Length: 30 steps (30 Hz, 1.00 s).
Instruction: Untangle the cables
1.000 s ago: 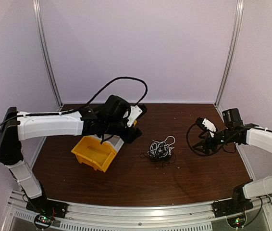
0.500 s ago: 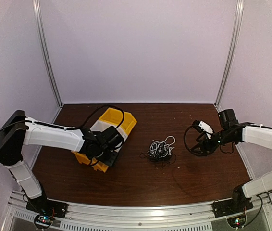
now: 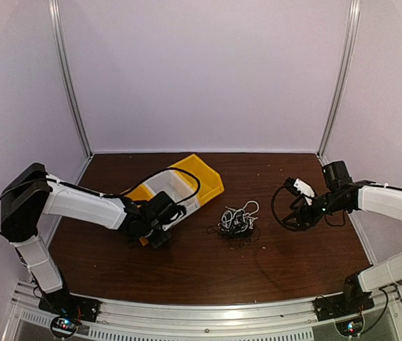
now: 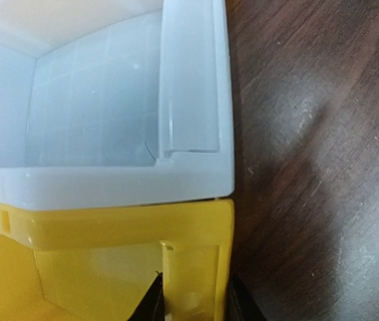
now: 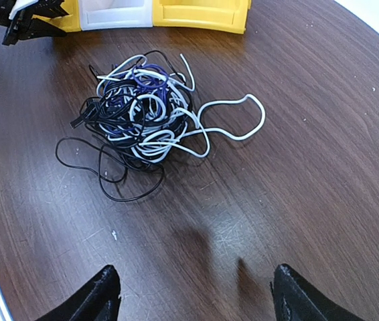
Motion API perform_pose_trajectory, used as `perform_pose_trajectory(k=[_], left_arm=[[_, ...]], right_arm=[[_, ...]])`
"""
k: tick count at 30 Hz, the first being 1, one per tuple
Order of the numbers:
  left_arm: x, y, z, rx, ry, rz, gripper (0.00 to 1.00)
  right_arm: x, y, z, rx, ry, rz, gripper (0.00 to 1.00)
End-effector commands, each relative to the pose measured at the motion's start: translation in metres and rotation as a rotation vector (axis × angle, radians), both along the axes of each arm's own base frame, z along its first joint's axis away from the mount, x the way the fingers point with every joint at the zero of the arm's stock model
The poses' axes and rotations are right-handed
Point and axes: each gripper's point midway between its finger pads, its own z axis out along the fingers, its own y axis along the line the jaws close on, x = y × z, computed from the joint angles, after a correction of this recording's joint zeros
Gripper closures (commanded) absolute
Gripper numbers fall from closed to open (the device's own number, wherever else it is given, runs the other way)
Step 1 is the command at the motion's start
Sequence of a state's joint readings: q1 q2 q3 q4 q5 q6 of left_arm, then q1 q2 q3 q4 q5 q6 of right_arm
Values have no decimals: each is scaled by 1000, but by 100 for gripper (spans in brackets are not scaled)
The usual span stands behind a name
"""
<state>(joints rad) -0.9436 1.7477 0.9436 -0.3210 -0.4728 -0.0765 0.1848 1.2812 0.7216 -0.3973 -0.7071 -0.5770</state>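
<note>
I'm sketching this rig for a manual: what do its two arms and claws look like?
The left arm and right arm have white shells with black joints. The left claw and right claw are black, two-fingered. A black cable loops off the left arm; a white block sits behind the right claw.

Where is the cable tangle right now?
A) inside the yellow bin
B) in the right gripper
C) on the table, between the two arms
C: the tangle lies on the table, apart from the bin, and the right gripper stands open and empty short of it.
</note>
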Motion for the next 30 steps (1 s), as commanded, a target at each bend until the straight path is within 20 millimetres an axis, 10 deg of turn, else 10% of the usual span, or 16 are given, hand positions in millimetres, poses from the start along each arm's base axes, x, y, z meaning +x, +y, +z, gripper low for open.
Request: perform_pose_trajectory(k=[1, 17, 30], left_arm=[[49, -13, 33, -72, -99, -62, 76], [86, -70, 51, -91, -186, -416, 71], [78, -72, 100, -217, -213, -358, 41]], right_arm=[[0, 5, 6, 13, -5, 21, 21], [4, 15, 14, 38, -7, 43, 26], [89, 41, 5, 78, 174, -74, 48]])
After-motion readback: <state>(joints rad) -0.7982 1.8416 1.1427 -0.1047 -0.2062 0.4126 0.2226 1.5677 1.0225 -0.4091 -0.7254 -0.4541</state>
